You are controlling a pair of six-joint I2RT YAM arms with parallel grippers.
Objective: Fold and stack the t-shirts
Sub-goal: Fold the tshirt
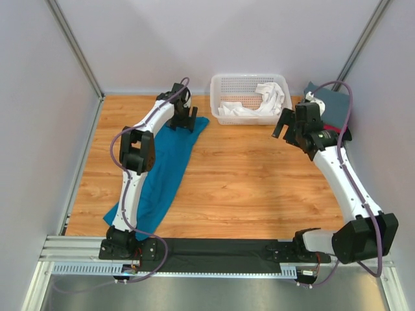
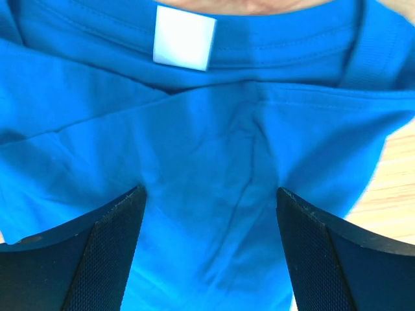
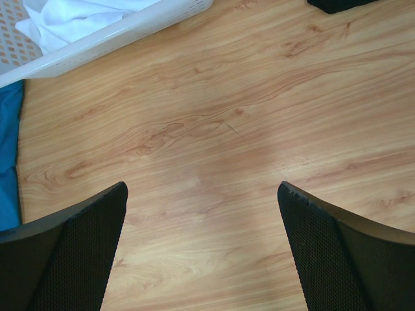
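Wooden surface, grey walls. Your left hand is spread wide over the collar end of the teal-blue t-shirt, with the white neck label just beyond it. The shirt lies in a long strip at left. Your right hand is spread over bare wood, holding nothing. White t-shirt in lattice basket; slate-grey t-shirt far right.

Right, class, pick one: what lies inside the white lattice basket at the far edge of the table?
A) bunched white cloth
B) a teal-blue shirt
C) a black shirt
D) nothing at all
A: the top view shows white cloth bunched inside the basket, while the teal-blue t-shirt lies outside it on the wood.
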